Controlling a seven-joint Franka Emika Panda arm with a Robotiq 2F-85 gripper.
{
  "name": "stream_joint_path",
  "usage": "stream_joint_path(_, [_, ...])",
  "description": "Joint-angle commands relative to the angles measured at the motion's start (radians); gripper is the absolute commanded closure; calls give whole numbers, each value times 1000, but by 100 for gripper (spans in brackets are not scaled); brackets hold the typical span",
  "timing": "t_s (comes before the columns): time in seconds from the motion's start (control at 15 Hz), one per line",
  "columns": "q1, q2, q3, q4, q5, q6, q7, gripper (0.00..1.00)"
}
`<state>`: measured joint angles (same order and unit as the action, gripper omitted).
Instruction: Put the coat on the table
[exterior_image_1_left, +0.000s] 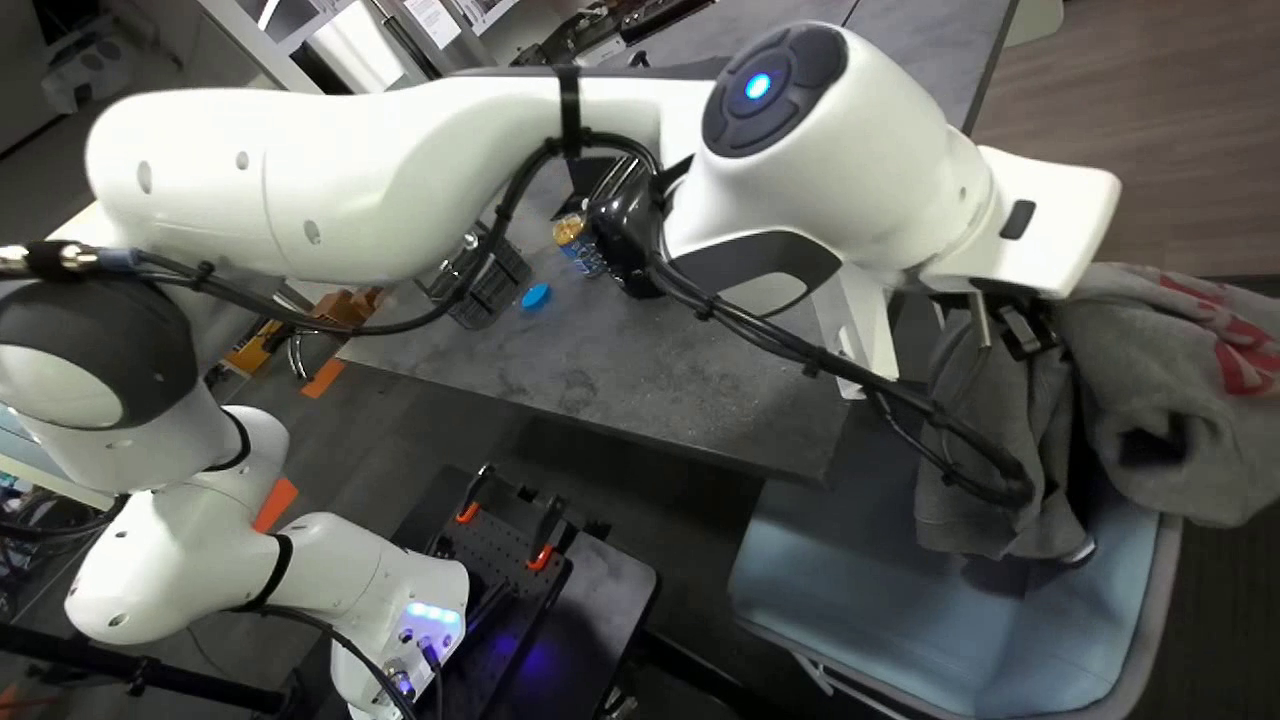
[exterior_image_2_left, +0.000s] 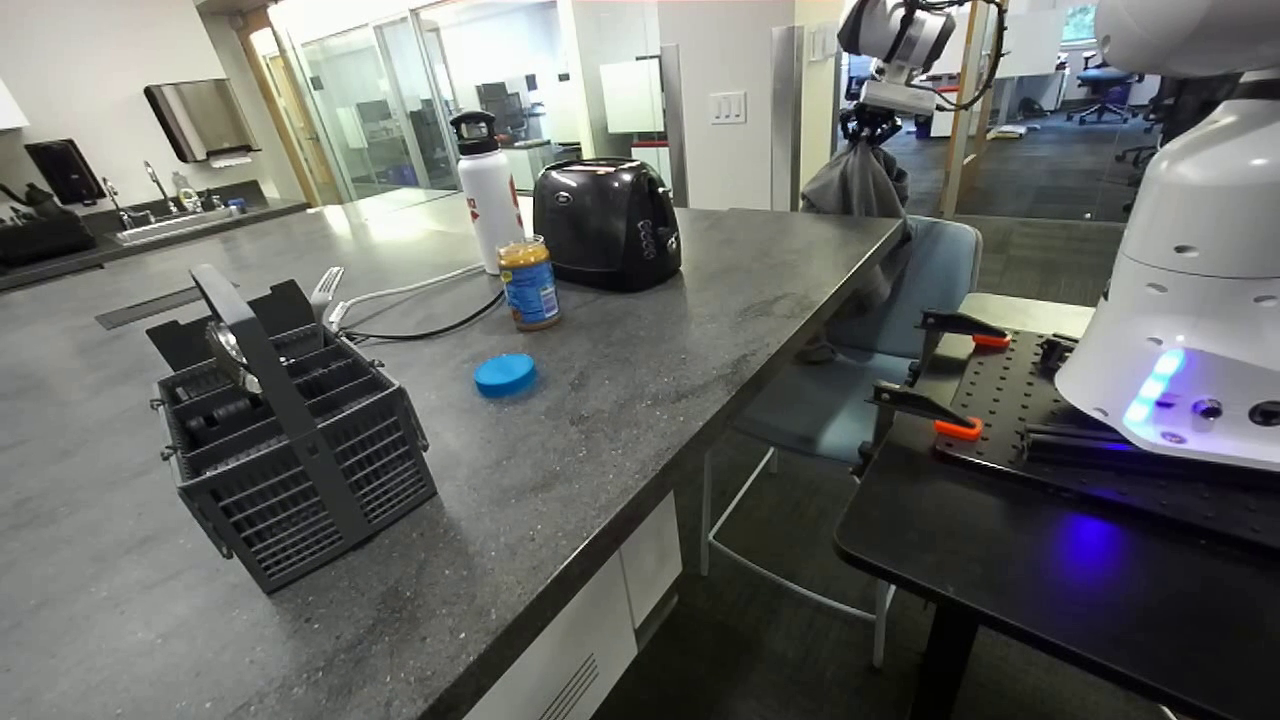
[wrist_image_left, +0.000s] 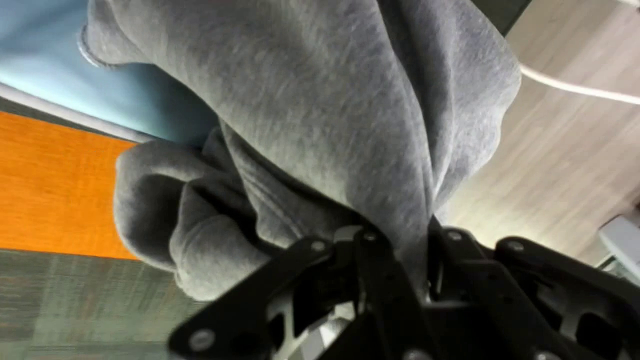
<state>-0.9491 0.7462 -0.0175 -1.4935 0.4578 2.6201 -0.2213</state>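
The coat is a grey fabric garment with red lettering. In an exterior view the coat (exterior_image_1_left: 1180, 400) hangs over the chair beside the table's end. It also shows in an exterior view (exterior_image_2_left: 852, 185) beyond the table's far corner, its lower part partly hidden. My gripper (exterior_image_2_left: 870, 128) is above it; in the wrist view the gripper (wrist_image_left: 410, 245) is shut on a bunched fold of the coat (wrist_image_left: 310, 110), with loose folds to both sides. The grey table (exterior_image_1_left: 600, 370) also shows in an exterior view (exterior_image_2_left: 600, 430); the coat is off its top.
A light blue chair (exterior_image_1_left: 870, 590) stands under the coat. On the table are a black toaster (exterior_image_2_left: 605, 225), a white bottle (exterior_image_2_left: 492, 205), a jar (exterior_image_2_left: 530, 285), a blue lid (exterior_image_2_left: 505, 375) and a grey cutlery basket (exterior_image_2_left: 300, 450). The table edge lies between arm base and tabletop.
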Motion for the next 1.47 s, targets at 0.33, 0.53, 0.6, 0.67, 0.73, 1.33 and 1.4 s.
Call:
stream_joint_path(0.33, [-115, -446, 233, -431, 235, -66, -512, 95])
stream_joint_path(0.53, [-56, -579, 199, -519, 369, -129, -655, 95])
stream_joint_path(0.6, [-28, -625, 178, -547, 416, -155, -694, 95])
stream_joint_path(0.67, [10, -672, 147, -574, 437, -188, -706, 95])
stream_joint_path(0.73, [49, -718, 112, -599, 450, -224, -710, 95])
stream_joint_path(1.33, [236, -787, -62, -647, 401, -267, -677, 95])
stream_joint_path(1.4, [254, -791, -80, -641, 409, -288, -672, 95])
